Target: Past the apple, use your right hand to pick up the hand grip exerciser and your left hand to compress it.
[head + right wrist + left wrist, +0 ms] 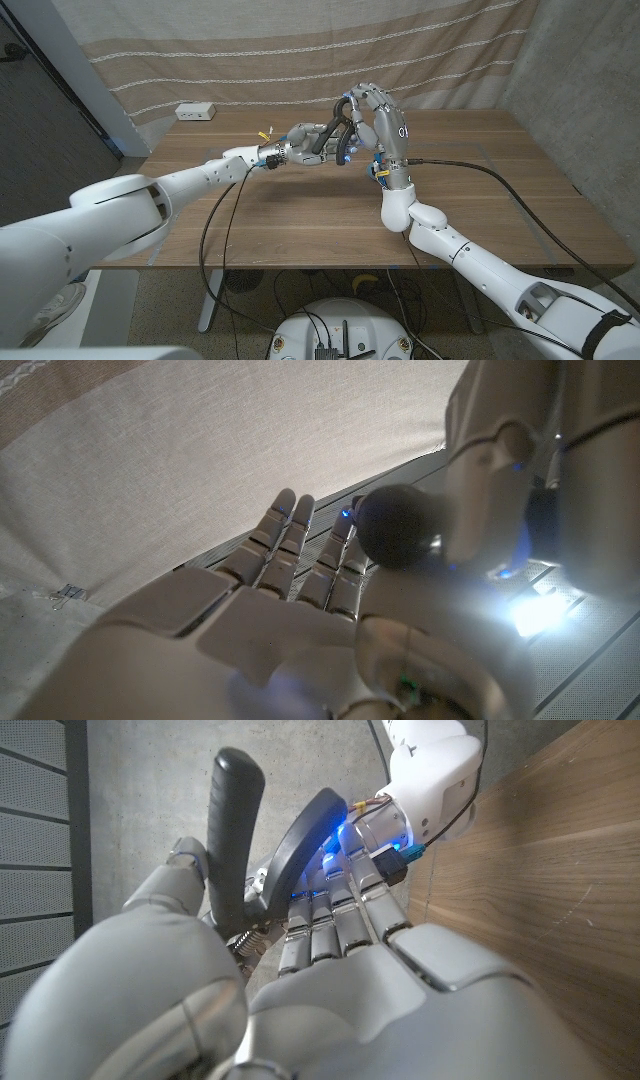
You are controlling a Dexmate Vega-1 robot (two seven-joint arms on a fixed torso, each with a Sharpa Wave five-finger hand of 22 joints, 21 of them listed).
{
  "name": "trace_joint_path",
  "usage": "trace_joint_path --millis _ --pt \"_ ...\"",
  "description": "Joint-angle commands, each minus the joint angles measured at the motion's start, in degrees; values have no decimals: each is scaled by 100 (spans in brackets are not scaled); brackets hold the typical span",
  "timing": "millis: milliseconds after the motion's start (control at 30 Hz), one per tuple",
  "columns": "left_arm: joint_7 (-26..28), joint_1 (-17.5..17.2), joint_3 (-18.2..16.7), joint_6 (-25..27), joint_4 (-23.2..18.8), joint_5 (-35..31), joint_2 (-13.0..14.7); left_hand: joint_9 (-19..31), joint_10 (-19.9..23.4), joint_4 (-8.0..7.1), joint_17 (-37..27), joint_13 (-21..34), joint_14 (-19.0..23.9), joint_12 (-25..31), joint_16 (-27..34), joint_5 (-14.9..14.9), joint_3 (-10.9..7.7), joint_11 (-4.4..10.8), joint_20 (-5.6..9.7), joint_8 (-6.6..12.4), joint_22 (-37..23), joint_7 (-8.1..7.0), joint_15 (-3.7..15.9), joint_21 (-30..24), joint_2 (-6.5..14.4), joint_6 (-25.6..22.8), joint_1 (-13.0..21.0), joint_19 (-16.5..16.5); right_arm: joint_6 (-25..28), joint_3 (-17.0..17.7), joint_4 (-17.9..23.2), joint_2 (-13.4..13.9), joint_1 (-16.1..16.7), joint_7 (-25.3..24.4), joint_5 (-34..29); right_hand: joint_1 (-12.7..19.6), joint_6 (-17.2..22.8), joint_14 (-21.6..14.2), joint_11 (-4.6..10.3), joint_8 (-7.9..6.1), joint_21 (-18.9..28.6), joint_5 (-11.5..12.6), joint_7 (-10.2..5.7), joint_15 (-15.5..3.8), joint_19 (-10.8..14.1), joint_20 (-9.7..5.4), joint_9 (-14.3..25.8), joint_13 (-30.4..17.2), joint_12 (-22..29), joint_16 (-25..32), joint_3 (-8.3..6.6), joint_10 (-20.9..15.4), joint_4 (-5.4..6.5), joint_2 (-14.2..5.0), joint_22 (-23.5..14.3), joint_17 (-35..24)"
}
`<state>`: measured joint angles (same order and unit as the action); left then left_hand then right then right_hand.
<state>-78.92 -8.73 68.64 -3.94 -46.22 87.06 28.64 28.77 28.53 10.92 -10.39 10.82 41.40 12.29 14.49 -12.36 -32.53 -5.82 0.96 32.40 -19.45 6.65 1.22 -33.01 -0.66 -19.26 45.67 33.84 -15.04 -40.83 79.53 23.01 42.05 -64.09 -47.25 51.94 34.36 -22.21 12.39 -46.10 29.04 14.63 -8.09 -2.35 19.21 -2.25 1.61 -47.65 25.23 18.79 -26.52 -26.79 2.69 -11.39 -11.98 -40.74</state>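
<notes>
— While it hangs in the air above the middle of the table (300, 215), where exactly does the hand grip exerciser (343, 128) sit?

— Between the two hands, well clear of the wood. The right hand (383, 118) stands upright with its thumb and fingers (372, 100) pinching the top end of one handle, which likely steadies the tool so the other side can be squeezed.

— And the left hand (308, 139)?

— It reaches in from the side. The left wrist view shows its fingers (330, 925) wrapped over one curved dark handle, thumb by the other, so it grips both; judging by that, the squeeze is under way.

— What is the tool made of?

— Two smooth, rounded black handles, matte like rubber or foam, joined at a coiled metal spring (252, 942). The hands are jointed, silvery grey metal with blue lights glowing. The table is warm-grained wood; a ribbed beige curtain (300, 50) hangs behind.
</notes>
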Motion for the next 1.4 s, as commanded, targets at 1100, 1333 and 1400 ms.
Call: trace_joint_path --millis 1100,1333,1400 --pt "-4 -228 -357 -122 -346 -400 191 4107 2510 -132 -1442 2492 2400 1643 967 196 -165 1611 251 4228 -1312 91 1196 -3007 1129 1644 2076 -483 -289 555 178 -215 318 9 -325 -761 -911 117 -20 293 244 -392 18 -967 58 -106 3394 247 -430 -128 409 516 69 316 47 -300" --pt "-4 -268 -472 -93 -323 -520 190 4044 2352 -122 -1730 2980 2449 1903 1018 185 -238 1563 272 4321 -1269 125 1184 -3248 1111 1750 2119 -491 -492 331 190 -29 175 13 239 -2264 -1714 158 -299 1200 250 -393 333 -926 104 158 2660 572 -772 -312 1030 840 539 734 100 -302" --pt "-4 -280 -507 -112 -307 -570 187 4048 2309 -121 -1771 3058 2451 1937 1018 187 -258 1546 271 4334 -1257 135 1183 -3282 1111 1787 2126 -504 -658 280 170 42 123 48 434 -2624 -1702 187 -310 1292 250 -381 329 -912 138 213 2546 627 -833 -334 1191 905 632 818 101 -321"
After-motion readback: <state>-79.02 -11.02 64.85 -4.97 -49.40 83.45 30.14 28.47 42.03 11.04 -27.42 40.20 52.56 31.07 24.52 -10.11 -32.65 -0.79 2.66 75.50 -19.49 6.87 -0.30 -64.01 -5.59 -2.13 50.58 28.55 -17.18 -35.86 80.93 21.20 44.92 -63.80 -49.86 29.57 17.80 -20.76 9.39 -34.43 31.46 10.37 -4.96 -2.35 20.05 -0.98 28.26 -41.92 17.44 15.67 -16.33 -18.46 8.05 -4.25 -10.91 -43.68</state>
